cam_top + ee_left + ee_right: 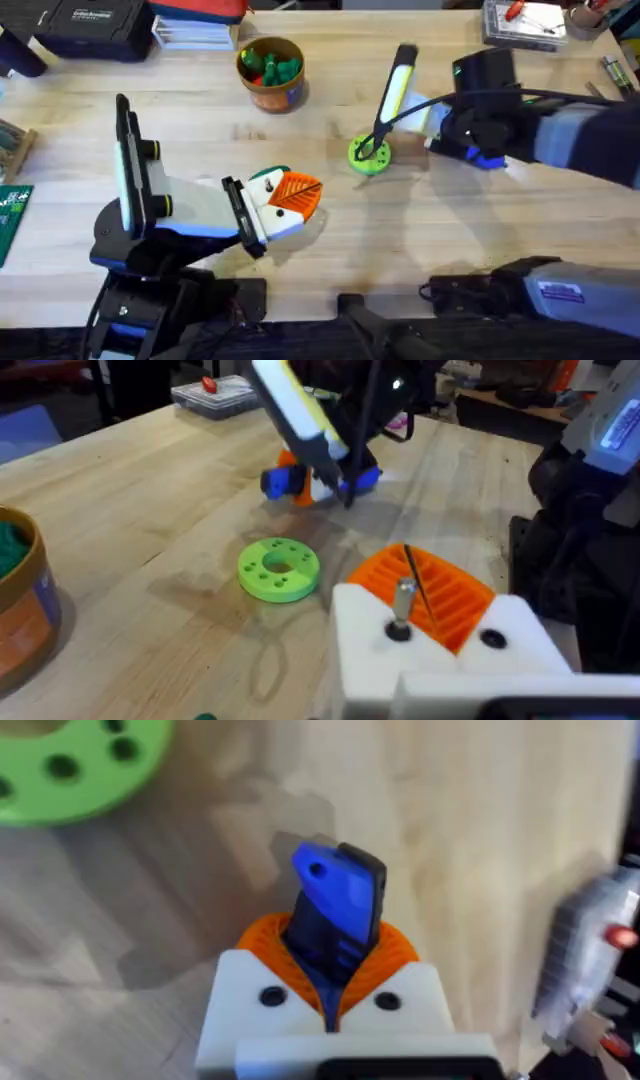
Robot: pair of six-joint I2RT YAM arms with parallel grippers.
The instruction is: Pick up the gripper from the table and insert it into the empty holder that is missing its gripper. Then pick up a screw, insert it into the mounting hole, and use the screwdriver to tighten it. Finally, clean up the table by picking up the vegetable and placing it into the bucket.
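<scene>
One bucket (271,72) held green vegetables; one green disc (369,155) lay on the tabletop; right gripper (330,985) clamped a blue tool (338,905); left gripper's (440,610) state unclear.

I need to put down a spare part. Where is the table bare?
Bare wood lies between the bucket and the left arm's gripper, and right of that gripper, ahead of the right arm's base. It is crowded around the green disc, where the right gripper holds the screwdriver.

Disc (369,155) right of bucket (271,74)
</scene>
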